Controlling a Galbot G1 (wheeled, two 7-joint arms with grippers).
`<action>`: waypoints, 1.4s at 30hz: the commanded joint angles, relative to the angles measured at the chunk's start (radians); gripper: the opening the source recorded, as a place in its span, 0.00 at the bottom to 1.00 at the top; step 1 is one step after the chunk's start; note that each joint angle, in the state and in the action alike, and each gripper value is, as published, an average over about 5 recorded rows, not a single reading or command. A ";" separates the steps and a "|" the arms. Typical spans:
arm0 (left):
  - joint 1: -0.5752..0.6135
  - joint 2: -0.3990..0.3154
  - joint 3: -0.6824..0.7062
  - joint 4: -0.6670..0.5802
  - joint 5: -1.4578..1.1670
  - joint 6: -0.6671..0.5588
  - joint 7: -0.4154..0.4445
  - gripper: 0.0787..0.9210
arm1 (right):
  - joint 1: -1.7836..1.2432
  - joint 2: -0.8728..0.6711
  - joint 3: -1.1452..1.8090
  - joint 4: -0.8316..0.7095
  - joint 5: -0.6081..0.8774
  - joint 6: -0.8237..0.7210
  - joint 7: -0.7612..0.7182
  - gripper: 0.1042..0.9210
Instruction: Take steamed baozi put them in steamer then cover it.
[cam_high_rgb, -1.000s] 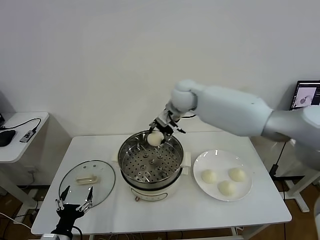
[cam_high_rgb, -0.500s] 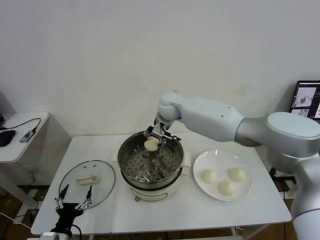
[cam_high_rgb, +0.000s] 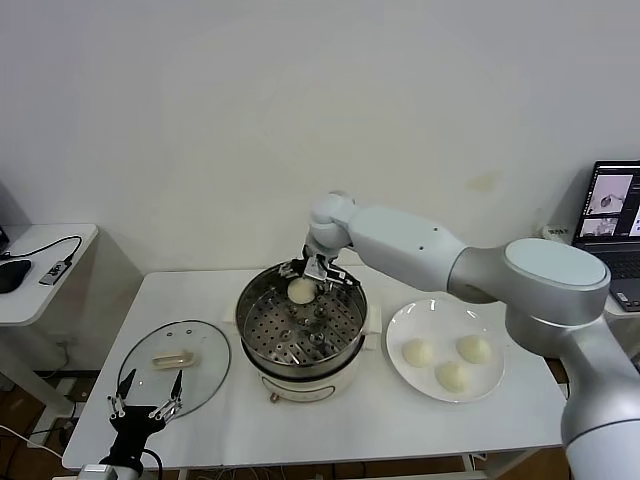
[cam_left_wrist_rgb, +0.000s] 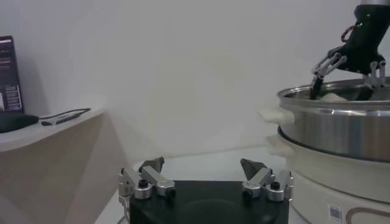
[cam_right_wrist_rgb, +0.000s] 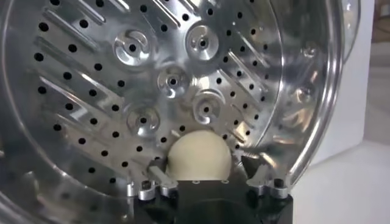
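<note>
White wall behind, white surface (cam_high_rgb: 330, 425) below, and the action is at the steamer (cam_high_rgb: 302, 330). The right gripper (cam_high_rgb: 318, 272) hangs just inside its far rim with fingers spread wide, and 1 baozi (cam_high_rgb: 301, 290) sits between them on the perforated tray (cam_right_wrist_rgb: 122, 85), apparently let go, though whether a fingertip touches it I can't tell. That spot near the wall probably leaves room for more. 3 baozi (cam_high_rgb: 445, 360) wait on the plate (cam_high_rgb: 400, 380), well clear of the right fingers. The cover (cam_high_rgb: 175, 362) lies flat just ahead of the left gripper (cam_high_rgb: 146, 408), which is parked above the table with fingers open, holding nothing. The tray's near part is hidden by the steamer's wall in the head view.
</note>
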 joint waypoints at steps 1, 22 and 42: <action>-0.001 0.002 -0.001 -0.001 -0.002 0.002 0.000 0.88 | 0.134 -0.099 -0.039 0.189 0.216 -0.202 -0.069 0.88; -0.008 0.050 -0.006 -0.025 -0.021 0.051 -0.001 0.88 | 0.381 -0.715 -0.187 0.741 0.659 -0.994 -0.163 0.88; -0.009 0.052 -0.021 -0.014 -0.013 0.042 0.007 0.88 | -0.197 -0.882 0.136 0.657 0.363 -0.871 -0.151 0.88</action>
